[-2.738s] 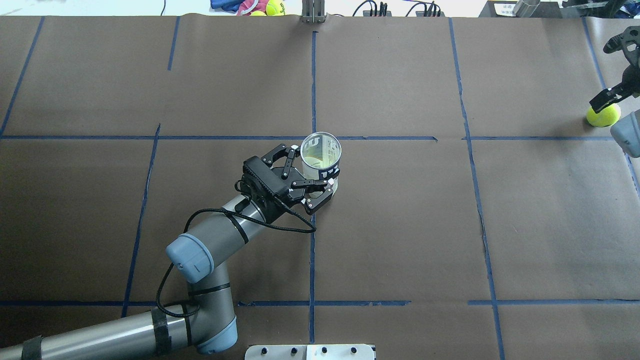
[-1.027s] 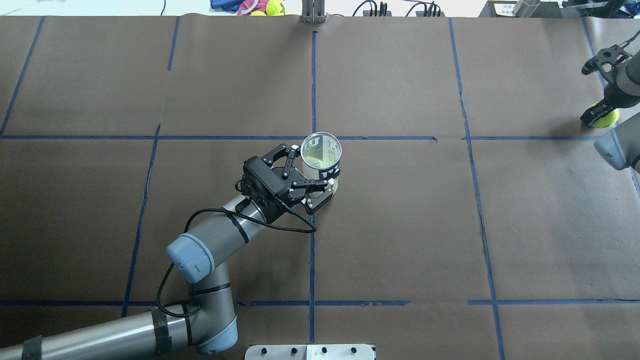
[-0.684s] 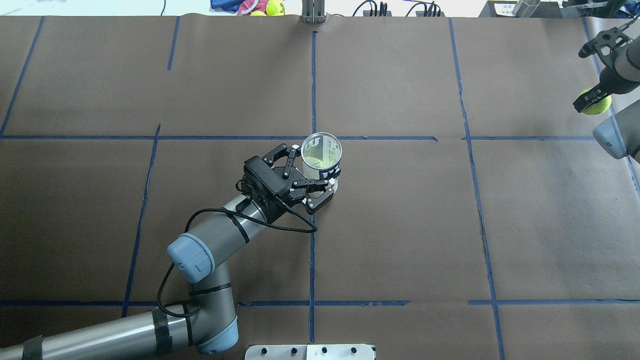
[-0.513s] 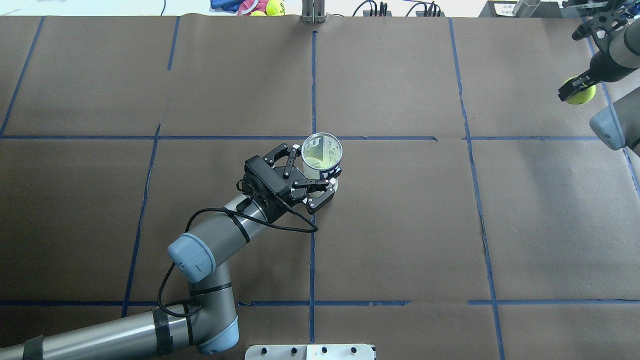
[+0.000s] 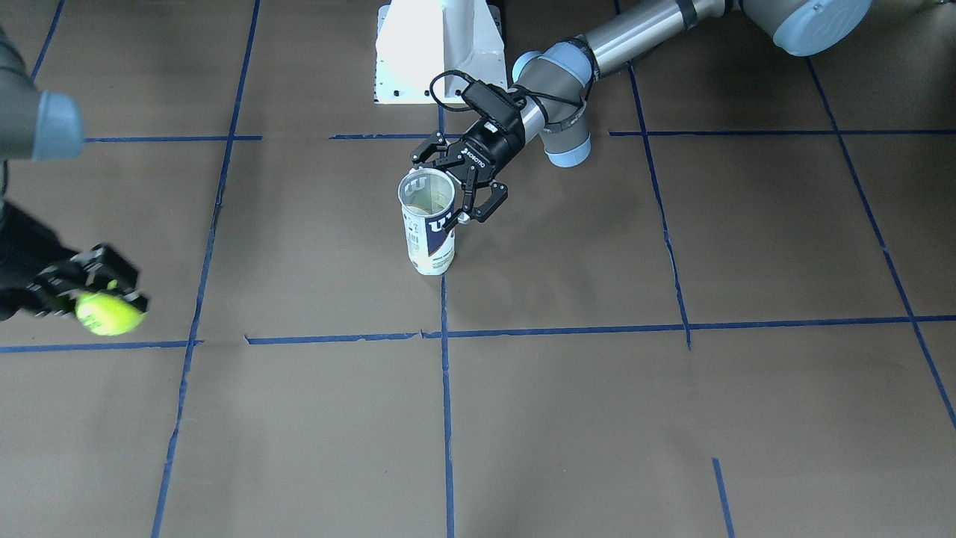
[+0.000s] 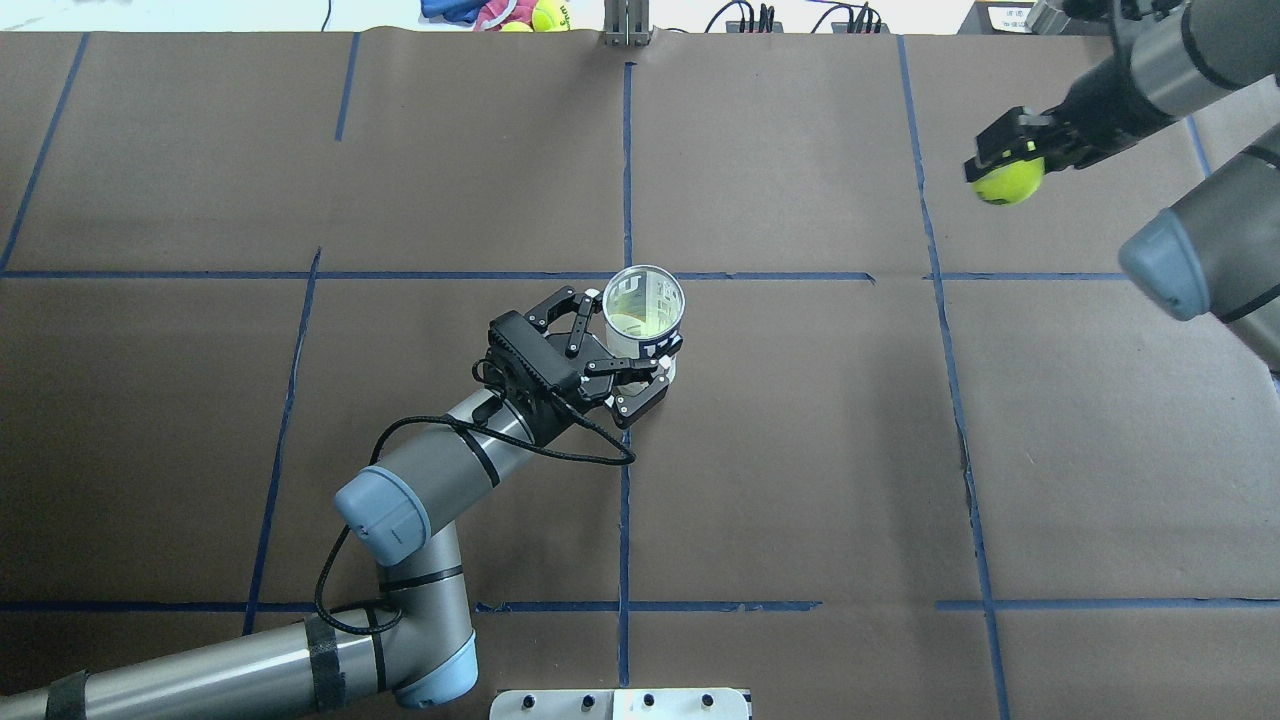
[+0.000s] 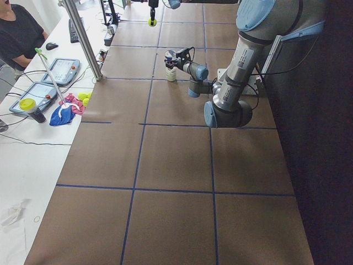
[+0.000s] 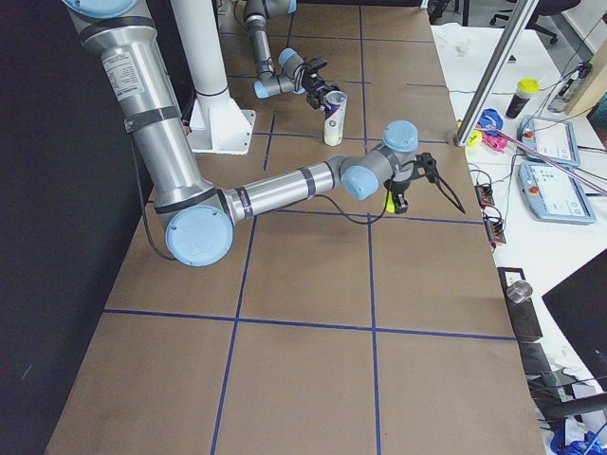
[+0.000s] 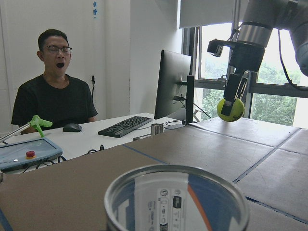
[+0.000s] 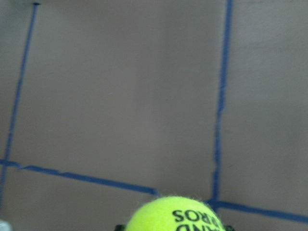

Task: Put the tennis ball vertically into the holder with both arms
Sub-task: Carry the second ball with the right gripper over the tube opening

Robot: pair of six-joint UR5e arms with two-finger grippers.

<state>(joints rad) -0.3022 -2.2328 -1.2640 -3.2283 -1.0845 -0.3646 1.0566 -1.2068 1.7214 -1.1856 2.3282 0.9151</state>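
The whole table (image 6: 800, 450) is covered in brown paper with a blue tape grid (image 6: 625, 180). Just past its far edge there's a white desk with a couple of spare yellow balls (image 6: 549, 14) next to a pink and blue cloth (image 7: 63, 113). A guy in a black tee (image 9: 54, 91) sits at that desk, with a mouse (image 9: 72, 127), keyboard (image 9: 126, 126), little metal cup (image 9: 157, 129) and dark monitor (image 9: 172, 84) further right, plus a pendant with a red button (image 9: 26, 153) and a green-tipped grabber stick (image 9: 36, 122) on the left.
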